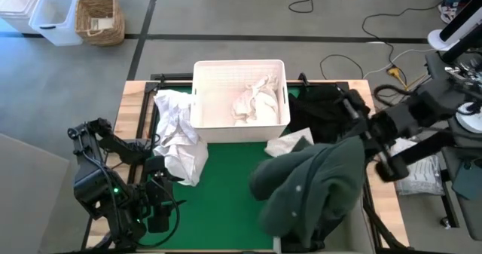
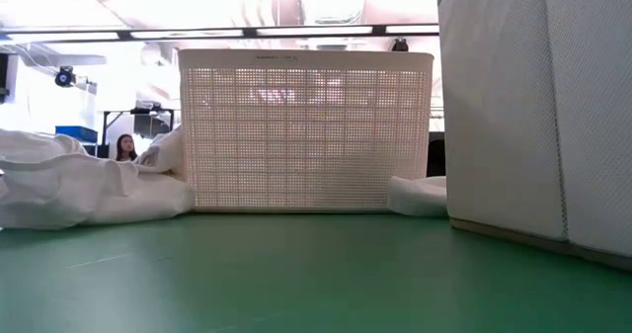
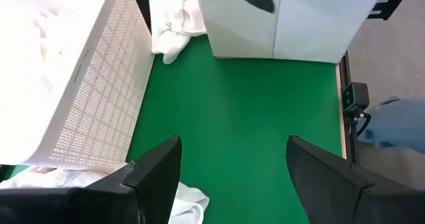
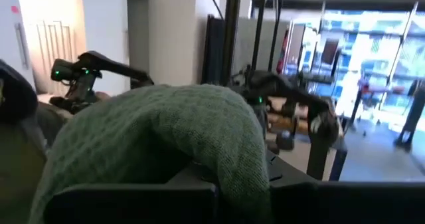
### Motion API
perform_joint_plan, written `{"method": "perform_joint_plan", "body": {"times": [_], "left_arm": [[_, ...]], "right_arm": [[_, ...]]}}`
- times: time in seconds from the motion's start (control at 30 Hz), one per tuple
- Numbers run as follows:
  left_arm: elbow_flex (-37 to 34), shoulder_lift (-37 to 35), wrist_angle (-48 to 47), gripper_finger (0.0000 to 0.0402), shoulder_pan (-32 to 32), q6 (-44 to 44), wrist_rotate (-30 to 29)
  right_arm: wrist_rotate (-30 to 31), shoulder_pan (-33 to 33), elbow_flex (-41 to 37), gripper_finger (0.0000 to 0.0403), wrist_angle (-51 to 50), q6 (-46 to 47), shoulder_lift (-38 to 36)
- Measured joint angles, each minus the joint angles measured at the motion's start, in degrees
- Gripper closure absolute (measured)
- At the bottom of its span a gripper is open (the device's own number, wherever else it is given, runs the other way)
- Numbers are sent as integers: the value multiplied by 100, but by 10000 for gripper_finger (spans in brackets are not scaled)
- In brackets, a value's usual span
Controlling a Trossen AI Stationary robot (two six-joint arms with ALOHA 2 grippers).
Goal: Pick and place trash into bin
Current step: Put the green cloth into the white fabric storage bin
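done: white sheets (image 1: 252, 99) in white tub (image 1: 239, 69) | now: right gripper (image 1: 360, 137) clamps green garment (image 1: 312, 182), hanging beneath it | left gripper (image 3: 232, 177) spread, empty | left: crumpled sheets (image 1: 179, 137) beside it, black cloth (image 1: 320, 103)

Lab: concrete floor (image 1: 226, 13), loose cables (image 1: 354, 62), ceiling strip lights (image 2: 316, 31).
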Motion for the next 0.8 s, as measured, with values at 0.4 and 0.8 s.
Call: {"method": "perform_joint_plan", "body": {"times": [0.4,0.8], "left_arm": [[-2,31,0,154,7,-270,-63],[-2,59,0,154,7,-398,-201]], "right_arm": [[2,0,57,390,-1799,670,-470],[-370,0,55,390,-3472,1888,-474]]}}
